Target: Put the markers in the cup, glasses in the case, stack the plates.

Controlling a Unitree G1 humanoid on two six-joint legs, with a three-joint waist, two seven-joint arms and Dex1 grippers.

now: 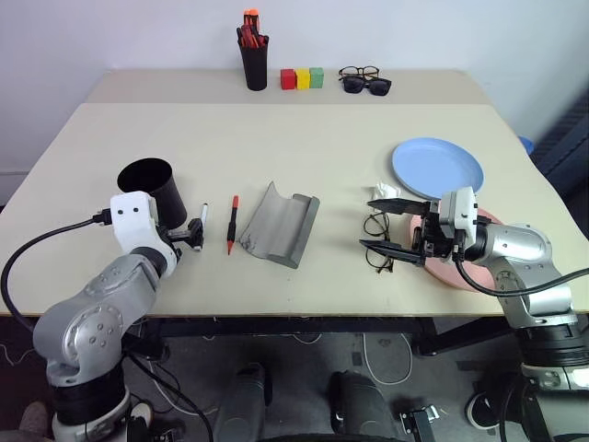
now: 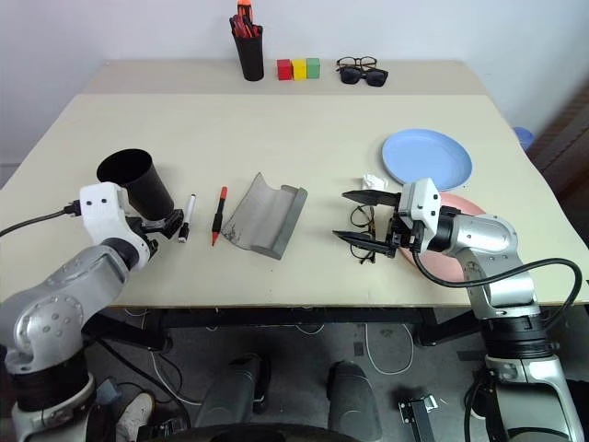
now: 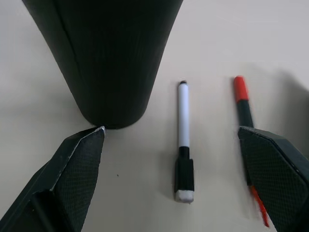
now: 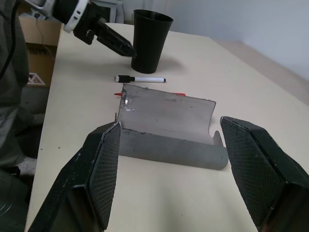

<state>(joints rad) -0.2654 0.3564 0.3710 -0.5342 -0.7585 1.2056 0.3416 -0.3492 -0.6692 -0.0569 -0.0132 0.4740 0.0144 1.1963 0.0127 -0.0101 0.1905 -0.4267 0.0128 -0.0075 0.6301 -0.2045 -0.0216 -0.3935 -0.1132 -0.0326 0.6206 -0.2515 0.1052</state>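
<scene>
The left tool (image 1: 195, 234) is wide open beside the black cup (image 1: 152, 187), holding nothing. Two markers (image 1: 232, 223) lie on the surface (image 1: 304, 138) next to the open grey case (image 1: 281, 224). The right tool (image 1: 388, 226) is partly open over the glasses (image 1: 375, 256), near the plates (image 1: 437, 167).

A pale table (image 1: 304, 138) is carrying scattered desk things.
A black cup (image 1: 154, 190) is standing at the left, with a white marker (image 1: 202, 217), a red-capped marker (image 1: 233, 223) and an open grey case (image 1: 281, 224) lying beside it. Round glasses (image 1: 378, 229), a blue plate (image 1: 437, 168) and a pink plate (image 1: 460, 272) are sitting right; a pen holder (image 1: 254, 64), coloured blocks (image 1: 302, 78) and more glasses (image 1: 364, 80) are standing behind.
</scene>
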